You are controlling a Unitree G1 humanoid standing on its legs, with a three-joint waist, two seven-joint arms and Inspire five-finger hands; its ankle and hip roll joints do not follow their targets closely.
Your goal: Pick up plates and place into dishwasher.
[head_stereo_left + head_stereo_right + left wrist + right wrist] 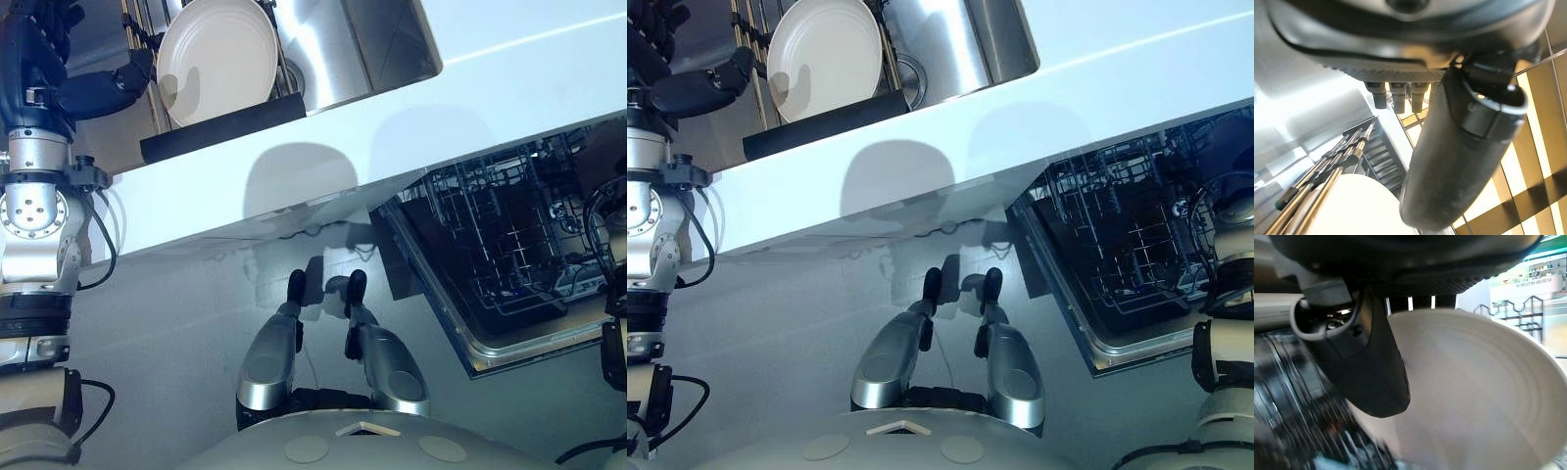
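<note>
A white plate [217, 59] stands on edge in a dish rack [225, 125] inside the sink. My left hand [98, 90] hovers just left of it, open, with the thumb [1464, 147] stretched toward the plate's rim [1352, 205] and apart from it. A second white plate [1474, 391] is in my right hand [1366, 367]. The thumb lies across its face and the fingers are behind it. This plate hangs over the dark wire rack [500, 235] of the open dishwasher at the right.
A white countertop [392, 127] runs between the steel sink [343, 49] and the dishwasher. The dishwasher's lowered door [529, 348] juts out at the right. The dish rack's metal bars [1327, 166] stand beside the plate.
</note>
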